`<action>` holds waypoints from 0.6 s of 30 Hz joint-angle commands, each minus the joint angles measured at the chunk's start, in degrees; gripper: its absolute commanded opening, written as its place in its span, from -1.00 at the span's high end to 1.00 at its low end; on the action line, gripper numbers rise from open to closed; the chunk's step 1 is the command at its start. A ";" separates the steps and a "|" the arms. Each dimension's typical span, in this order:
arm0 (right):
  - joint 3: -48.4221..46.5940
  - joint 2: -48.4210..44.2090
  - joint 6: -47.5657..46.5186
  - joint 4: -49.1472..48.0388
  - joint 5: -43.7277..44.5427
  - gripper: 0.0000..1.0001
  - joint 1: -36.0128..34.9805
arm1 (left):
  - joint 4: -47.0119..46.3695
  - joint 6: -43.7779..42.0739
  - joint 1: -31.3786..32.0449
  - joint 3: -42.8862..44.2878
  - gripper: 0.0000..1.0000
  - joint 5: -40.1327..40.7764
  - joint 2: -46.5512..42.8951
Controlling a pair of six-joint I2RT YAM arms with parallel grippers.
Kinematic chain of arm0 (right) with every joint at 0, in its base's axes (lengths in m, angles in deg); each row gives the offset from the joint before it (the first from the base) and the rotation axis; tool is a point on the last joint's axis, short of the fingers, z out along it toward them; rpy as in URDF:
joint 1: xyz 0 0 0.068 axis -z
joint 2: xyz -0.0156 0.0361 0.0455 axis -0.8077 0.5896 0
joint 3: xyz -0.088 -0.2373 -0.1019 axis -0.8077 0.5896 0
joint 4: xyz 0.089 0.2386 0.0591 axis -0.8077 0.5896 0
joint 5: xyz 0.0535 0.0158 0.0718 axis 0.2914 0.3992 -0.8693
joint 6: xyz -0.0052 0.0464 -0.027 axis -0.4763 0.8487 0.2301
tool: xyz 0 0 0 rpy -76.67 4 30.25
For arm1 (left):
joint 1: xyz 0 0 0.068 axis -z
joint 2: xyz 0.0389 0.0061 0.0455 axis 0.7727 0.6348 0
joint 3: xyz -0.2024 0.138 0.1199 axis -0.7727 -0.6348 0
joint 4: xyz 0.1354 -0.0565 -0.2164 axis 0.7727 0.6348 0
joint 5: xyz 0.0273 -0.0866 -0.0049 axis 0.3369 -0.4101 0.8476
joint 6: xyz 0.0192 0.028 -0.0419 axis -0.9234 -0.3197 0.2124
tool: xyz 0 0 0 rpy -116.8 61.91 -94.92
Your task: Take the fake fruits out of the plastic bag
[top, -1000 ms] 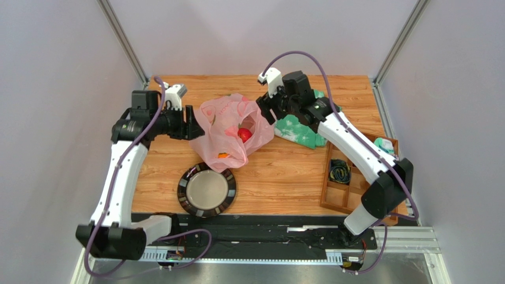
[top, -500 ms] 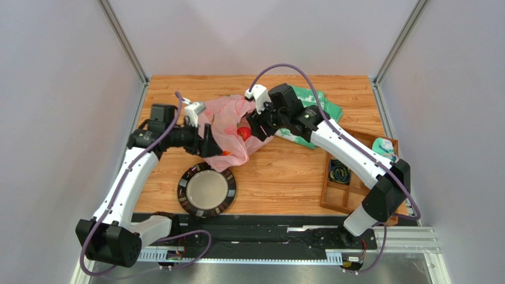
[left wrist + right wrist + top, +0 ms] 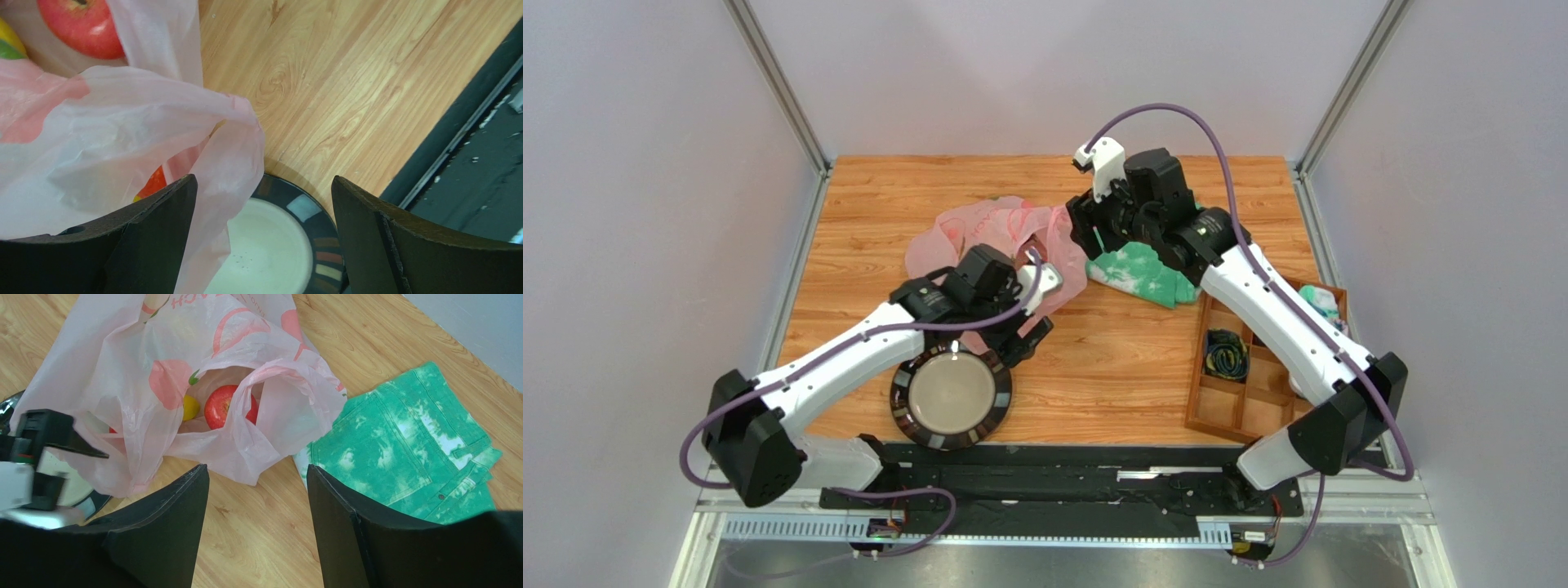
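The pink plastic bag [image 3: 979, 229] lies crumpled at the table's middle back. Through its mouth the right wrist view shows a red apple [image 3: 226, 407] and a yellow fruit [image 3: 191, 408]. In the left wrist view the apple [image 3: 86, 24] sits at the top, with an orange-red fruit [image 3: 153, 184] under the film. My left gripper [image 3: 264, 184] hovers open at the bag's near edge; a fold of the bag [image 3: 221, 159] hangs against its left finger. Just right of the bag, my right gripper [image 3: 256, 471] stands open with nothing in it.
A dark-rimmed plate [image 3: 950, 395] lies under the left gripper, partly covered by the bag's edge. A folded green-and-white cloth [image 3: 1143, 272] lies right of the bag. A wooden compartment tray [image 3: 1247, 368] stands at the right edge.
My left arm swung from the bag's left side round to its near edge above the plate, and its jaws opened wider. The right gripper is still at the bag's right edge. The bag slumped lower.
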 commanded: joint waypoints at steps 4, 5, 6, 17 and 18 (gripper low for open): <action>4.59 -5.16 -2.03 -3.56 1.35 -0.31 -0.22 | -2.82 -3.10 3.62 3.28 -0.68 14.91 9.36; 4.68 -4.98 -2.29 -3.65 1.69 -0.30 -0.22 | -3.08 -3.10 3.62 3.28 -0.40 15.62 10.15; 4.76 -4.81 -2.91 -3.82 1.96 -0.31 -0.22 | -3.69 -3.36 3.53 3.45 -0.15 16.41 10.85; -2.86 4.41 -5.81 -1.27 -9.99 -0.03 -1.26 | 9.21 5.59 -16.14 9.61 1.00 2.10 -5.64; -3.84 6.86 -5.99 -1.71 -10.25 0.00 -2.06 | 10.09 5.86 -17.37 9.52 1.00 1.48 -6.79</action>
